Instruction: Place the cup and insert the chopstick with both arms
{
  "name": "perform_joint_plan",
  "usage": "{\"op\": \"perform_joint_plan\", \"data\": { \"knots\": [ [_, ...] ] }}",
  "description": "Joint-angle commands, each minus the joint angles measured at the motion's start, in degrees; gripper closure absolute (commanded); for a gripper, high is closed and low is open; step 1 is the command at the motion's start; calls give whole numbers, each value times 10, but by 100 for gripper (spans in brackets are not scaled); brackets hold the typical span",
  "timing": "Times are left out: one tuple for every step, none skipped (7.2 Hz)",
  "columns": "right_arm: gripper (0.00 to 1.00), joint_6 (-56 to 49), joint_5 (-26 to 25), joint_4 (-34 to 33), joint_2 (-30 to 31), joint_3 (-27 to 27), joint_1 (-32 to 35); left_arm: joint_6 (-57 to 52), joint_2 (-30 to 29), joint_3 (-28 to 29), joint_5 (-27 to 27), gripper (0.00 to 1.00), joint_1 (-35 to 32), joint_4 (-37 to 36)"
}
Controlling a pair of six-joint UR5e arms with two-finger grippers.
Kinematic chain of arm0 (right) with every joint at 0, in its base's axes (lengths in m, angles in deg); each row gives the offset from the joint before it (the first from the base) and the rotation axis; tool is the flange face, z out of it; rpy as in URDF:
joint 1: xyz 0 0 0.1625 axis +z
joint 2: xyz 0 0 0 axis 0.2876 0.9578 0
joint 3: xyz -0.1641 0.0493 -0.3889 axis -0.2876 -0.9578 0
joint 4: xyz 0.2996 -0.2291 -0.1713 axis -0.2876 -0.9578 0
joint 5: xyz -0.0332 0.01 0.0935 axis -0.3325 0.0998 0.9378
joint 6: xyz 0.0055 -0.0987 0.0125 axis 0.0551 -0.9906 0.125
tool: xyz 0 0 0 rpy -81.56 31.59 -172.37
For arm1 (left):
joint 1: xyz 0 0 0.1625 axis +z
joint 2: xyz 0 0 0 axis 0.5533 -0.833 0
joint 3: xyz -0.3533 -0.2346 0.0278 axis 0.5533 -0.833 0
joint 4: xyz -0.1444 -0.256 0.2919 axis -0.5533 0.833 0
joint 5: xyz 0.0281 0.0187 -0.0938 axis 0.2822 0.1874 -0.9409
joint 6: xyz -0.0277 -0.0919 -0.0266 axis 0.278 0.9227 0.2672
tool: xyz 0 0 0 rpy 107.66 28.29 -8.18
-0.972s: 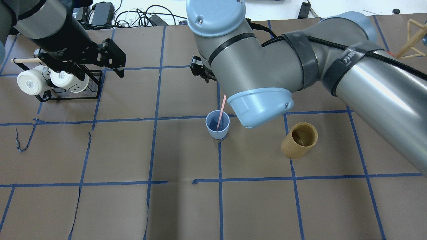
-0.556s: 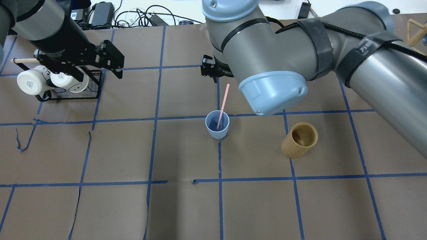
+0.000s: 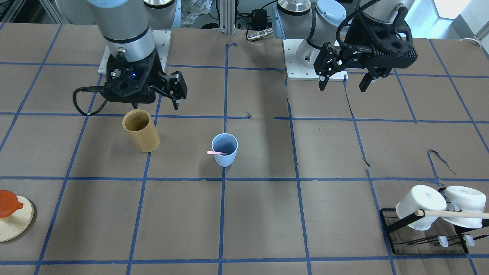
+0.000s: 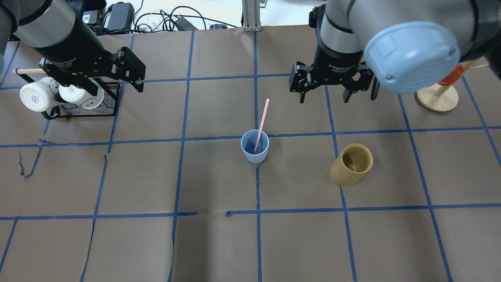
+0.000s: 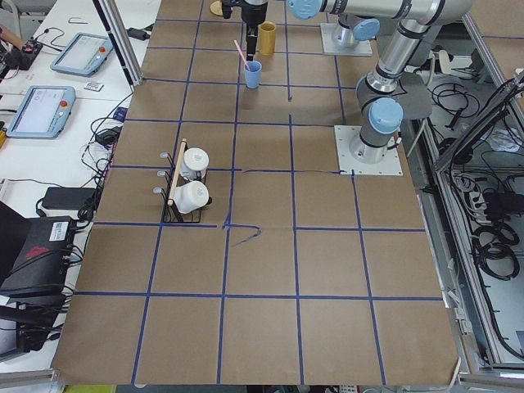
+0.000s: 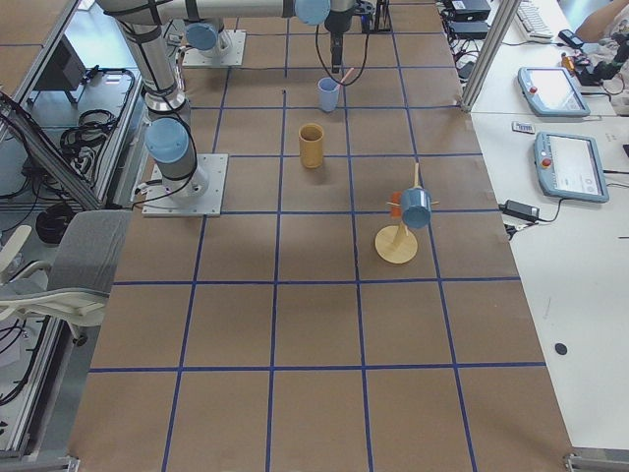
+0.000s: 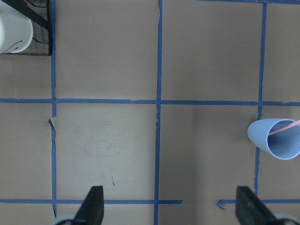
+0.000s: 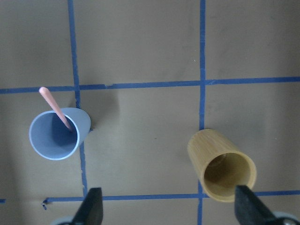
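Note:
The light blue cup [image 4: 255, 148] stands upright on the tape crossing at mid-table; it also shows in the front view [image 3: 224, 149] and the right wrist view [image 8: 58, 133]. One pale pink chopstick [image 4: 261, 122] leans inside it, its top tilted toward the far side. My right gripper [image 4: 323, 98] is open and empty, raised beyond and to the right of the cup. My left gripper [image 4: 115, 88] is open and empty, high at the far left beside the mug rack, well away from the cup [image 7: 274, 139].
A tan wooden cylinder [image 4: 351, 164] stands right of the cup. A black rack with two white mugs and a beige rod [image 4: 62, 96] sits at the far left. A round wooden stand with a red piece [image 4: 437, 98] is at the far right.
My right arm has swung away to the right, off the cup area, its gripper now in plain view. The chopstick stays leaning in the cup. The left arm has not moved.

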Motion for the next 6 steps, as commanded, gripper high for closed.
{"op": "perform_joint_plan", "data": {
  "knots": [
    [0,-41,1,38,16,1,-54,0,0,0,1,0,0,0],
    [0,-40,1,39,18,2,-54,0,0,-1,1,0,0,0],
    [0,-34,1,39,19,2,-54,1,0,0,1,0,0,0],
    [0,-33,1,38,20,2,-55,0,0,0,0,0,1,0],
    [0,-33,0,39,20,2,-55,0,0,0,0,0,1,0],
    [0,-33,-1,39,20,2,-55,0,0,-1,1,0,1,0]
  ]
}}
